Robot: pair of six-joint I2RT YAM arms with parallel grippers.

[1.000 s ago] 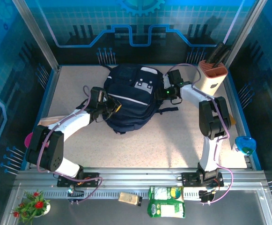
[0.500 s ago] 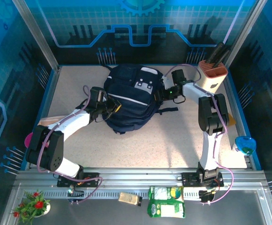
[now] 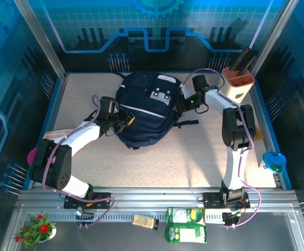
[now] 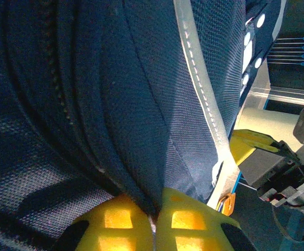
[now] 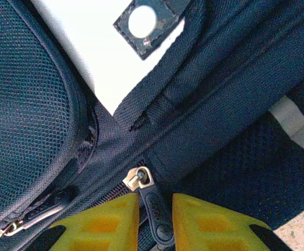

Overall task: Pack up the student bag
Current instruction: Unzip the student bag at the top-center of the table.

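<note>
The student bag [image 3: 144, 112], dark navy with thin white stripes and a grey-white patch, lies at the back middle of the table. My left gripper [image 3: 124, 119] is at its left side. In the left wrist view the yellow fingers [image 4: 115, 219] are shut on a pinched fold of the bag's fabric [image 4: 115, 104]. My right gripper [image 3: 186, 102] is at the bag's upper right side. In the right wrist view, the right gripper [image 5: 156, 222] has a finger on each side of a black zipper pull [image 5: 153, 201], closed in on it. A metal slider sits just above the pull on the bag [image 5: 220, 94].
A knife block [image 3: 237, 83] stands at the back right, close to the right arm. A blue object [image 3: 273, 161] sits at the right table edge and a pink one [image 3: 34, 155] at the left edge. A green packet [image 3: 186, 225] lies on the front rail.
The right gripper's fingers have narrowed onto the zipper pull and its wrist has shifted slightly toward the bag's top. The left gripper and the bag have stayed put.
</note>
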